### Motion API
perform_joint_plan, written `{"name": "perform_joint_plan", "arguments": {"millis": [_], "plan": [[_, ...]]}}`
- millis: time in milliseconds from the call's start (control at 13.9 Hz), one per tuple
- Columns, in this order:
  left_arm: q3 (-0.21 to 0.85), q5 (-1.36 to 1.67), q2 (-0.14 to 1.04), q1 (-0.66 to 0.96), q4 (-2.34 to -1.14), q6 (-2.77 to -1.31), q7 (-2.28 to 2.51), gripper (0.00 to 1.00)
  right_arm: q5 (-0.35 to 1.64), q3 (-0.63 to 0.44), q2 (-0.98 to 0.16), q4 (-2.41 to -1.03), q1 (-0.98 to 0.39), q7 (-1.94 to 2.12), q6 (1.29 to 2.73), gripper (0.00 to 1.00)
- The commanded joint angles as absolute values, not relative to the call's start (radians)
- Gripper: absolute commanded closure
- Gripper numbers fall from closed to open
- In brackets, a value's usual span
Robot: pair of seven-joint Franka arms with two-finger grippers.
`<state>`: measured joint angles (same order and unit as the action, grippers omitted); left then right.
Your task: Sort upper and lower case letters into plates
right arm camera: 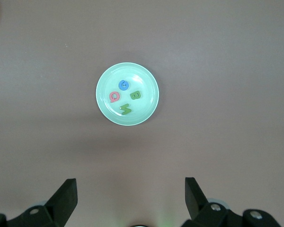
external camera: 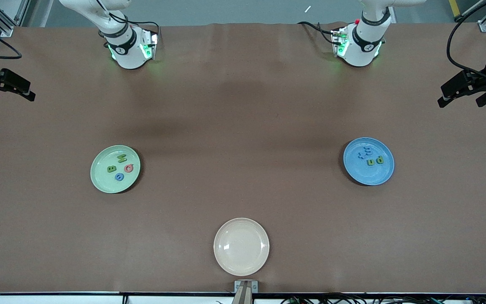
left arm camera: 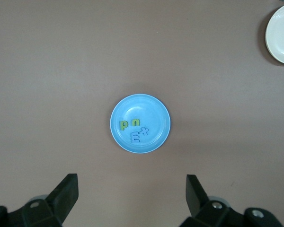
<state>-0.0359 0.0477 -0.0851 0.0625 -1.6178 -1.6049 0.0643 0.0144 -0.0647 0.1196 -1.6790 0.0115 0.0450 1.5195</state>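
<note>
Front view, mint plate (external camera: 99, 179) and blue plate (external camera: 384, 175) holding letters, left hand (left arm camera: 130, 196) and right hand (right arm camera: 130, 196) released

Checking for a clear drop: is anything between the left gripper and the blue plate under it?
Nothing visible. The left gripper hangs open high over the blue plate, which lies unobstructed, holding only its four letters. The cream plate sits well off toward the front camera.

High front view; downward wrist views
</note>
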Motion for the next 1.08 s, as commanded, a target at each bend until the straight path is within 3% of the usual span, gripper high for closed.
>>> {"name": "perform_joint_plan", "arguments": {"millis": [0,1008], "plan": [[-0.028,0.058,-0.074,0.034,-1.597,-1.582,0.051,0.00,0.015,-0.055,0.147,-1.704,0.025,0.058,1.531,0.00],[0.005,0.044,-0.026,0.046,-1.539,-1.614,0.054,0.00,-0.012,-0.058,0.147,-1.706,0.026,0.094,1.526,0.00]]}}
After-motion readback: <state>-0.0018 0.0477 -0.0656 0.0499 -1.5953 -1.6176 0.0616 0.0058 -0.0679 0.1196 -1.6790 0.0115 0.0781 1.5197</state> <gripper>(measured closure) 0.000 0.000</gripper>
